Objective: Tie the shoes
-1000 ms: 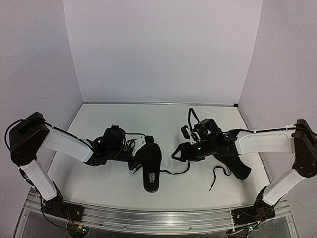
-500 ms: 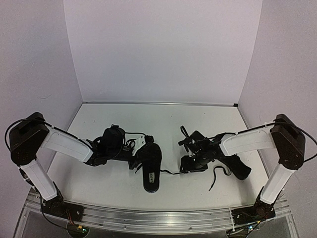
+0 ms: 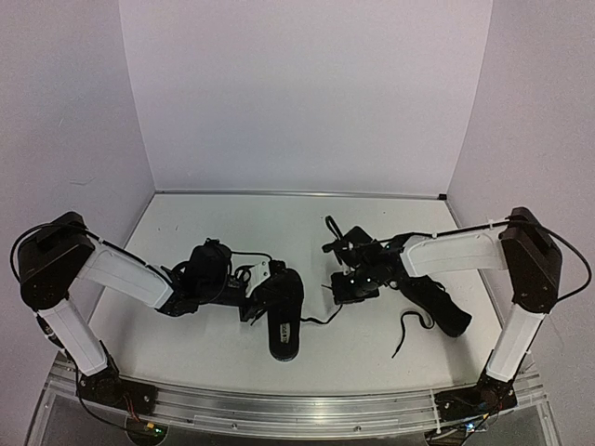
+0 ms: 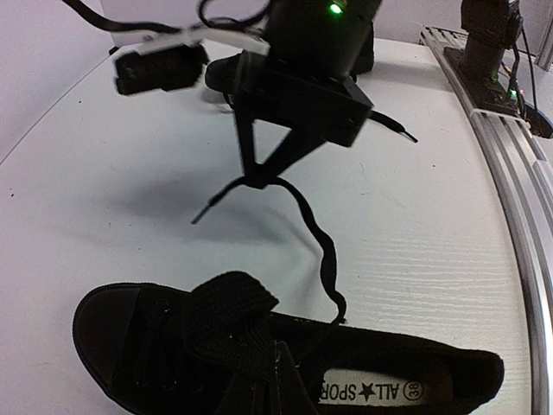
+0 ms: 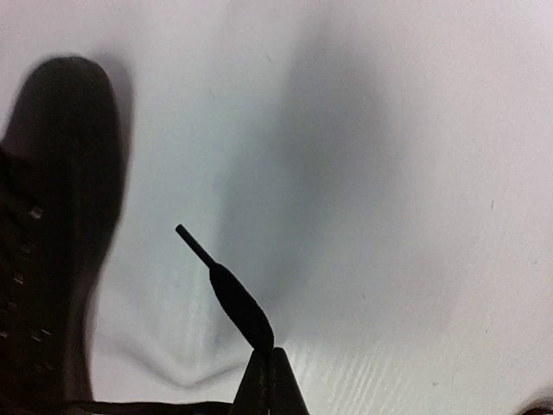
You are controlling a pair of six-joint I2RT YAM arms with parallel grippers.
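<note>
Shoe [image 4: 121,337] sits right under my left gripper [image 4: 289,380], jaws closed, while my right gripper [image 4: 255,173], pinching its lace [image 4: 324,246] near the tip, has just lifted, raising slack for crossing.

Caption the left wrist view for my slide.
Right pincer holds the lace pinched above the white table, the lace trailing down to the black shoe in front.
</note>
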